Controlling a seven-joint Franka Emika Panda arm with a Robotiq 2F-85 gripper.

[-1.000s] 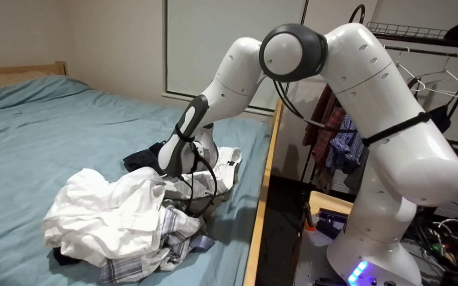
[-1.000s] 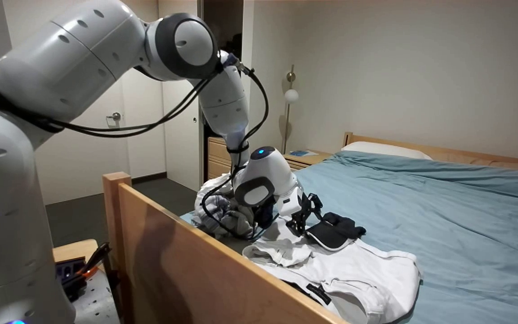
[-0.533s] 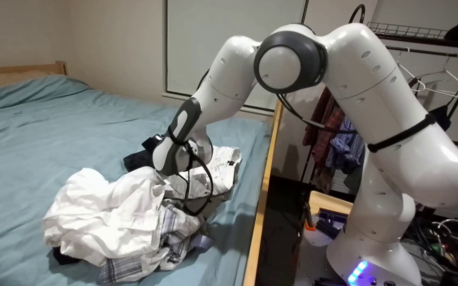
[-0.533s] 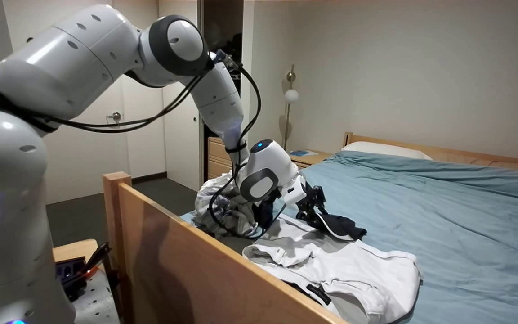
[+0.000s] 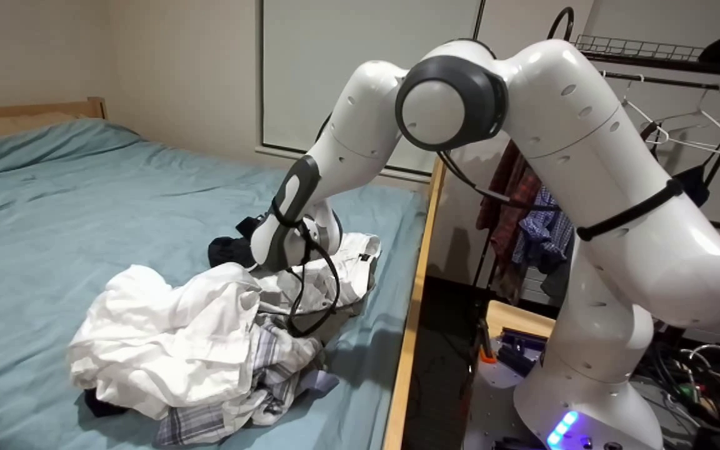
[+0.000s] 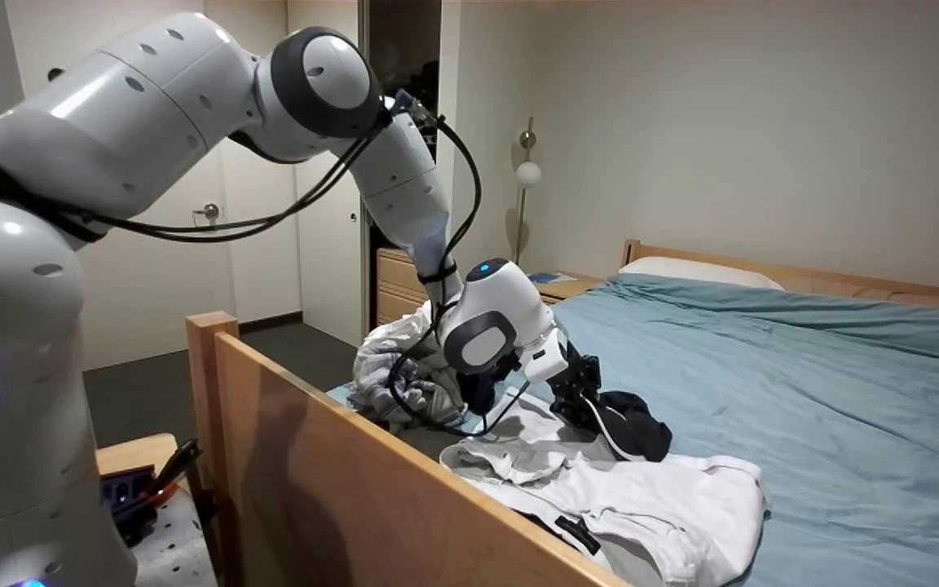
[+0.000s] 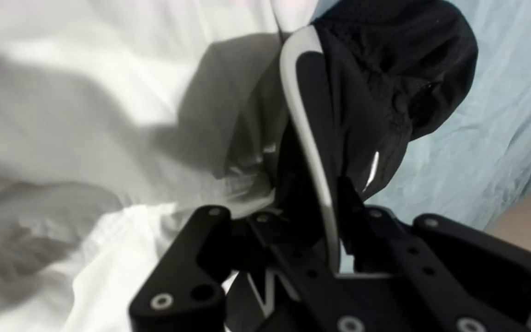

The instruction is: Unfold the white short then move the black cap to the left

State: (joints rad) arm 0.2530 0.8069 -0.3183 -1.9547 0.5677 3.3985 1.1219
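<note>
Over the blue-green bedsheet, the black cap is newly tipped and shifted, partly over the spread white shorts.
Its brim is apparently gripped by the claw; only the leftward carry seems to remain. The arm is arched high, its wrist slanted downward.

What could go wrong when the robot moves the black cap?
The gripper seems to pinch the cap only by its brim, so the cap might twist or slip out. The cap is right at the edge of the white shorts, so moving it low could drag and rumple them. Also, a black cable loops down near the pile of clothes and might snag.
</note>
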